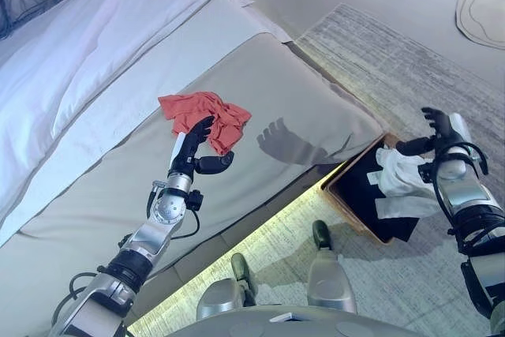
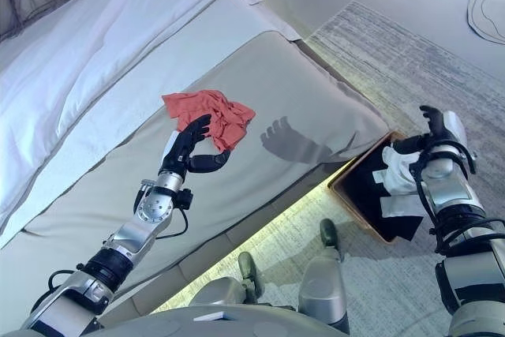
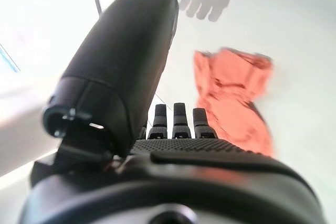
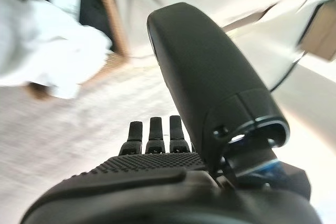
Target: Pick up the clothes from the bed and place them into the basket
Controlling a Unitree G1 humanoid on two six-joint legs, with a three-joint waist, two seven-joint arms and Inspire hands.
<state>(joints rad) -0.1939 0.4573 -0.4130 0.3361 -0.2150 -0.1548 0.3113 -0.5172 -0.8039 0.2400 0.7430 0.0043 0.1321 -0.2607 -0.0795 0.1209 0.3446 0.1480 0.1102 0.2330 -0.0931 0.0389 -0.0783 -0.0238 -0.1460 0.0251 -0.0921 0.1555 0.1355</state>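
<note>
Left eye view: left hand [image 1: 192, 150], fingers spread and empty, reaches the red cloth [image 1: 207, 117] on the bed [image 1: 95, 155]; right hand [image 1: 439, 128], open and empty, hovers over the basket [image 1: 347, 203] at right.

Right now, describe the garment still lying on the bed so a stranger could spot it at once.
Start at the big bed with its beige cover and white bedding. On the beige part, toward the foot end, lies the crumpled red garment, just past the fingertips of the open left hand. It is the only red thing in sight; the other clothes are white and sit in the basket on the floor.
</note>
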